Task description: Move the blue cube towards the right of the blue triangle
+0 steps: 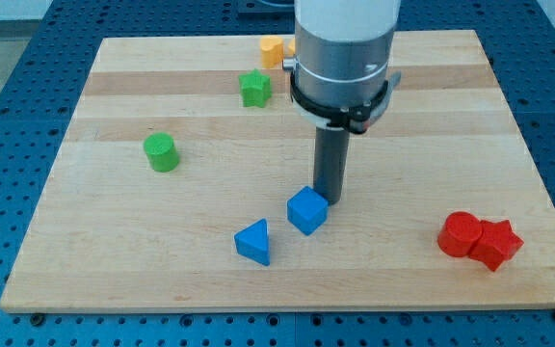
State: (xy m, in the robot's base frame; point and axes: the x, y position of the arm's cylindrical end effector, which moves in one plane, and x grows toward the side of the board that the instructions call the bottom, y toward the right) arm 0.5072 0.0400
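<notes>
Blue cube point(307, 210) touching my tip point(332, 199)

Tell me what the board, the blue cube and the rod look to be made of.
Board: pale wood, with visible grain and plank strips, satin finish. Blue cube: probably painted wood or plastic; uniform matte colour leaves it open. Rod: dark, smooth, possibly metal or plastic; my tip sits at the cube's upper-right edge.

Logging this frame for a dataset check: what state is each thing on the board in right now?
my tip: on the board, at the blue cube's upper right edge
blue cube: flat, up and right of the blue triangle
blue triangle: flat, apart from the cube
green cylinder: upright, alone
green star: flat, alone
orange block: partly hidden by the arm
red blocks: two, touching
</notes>
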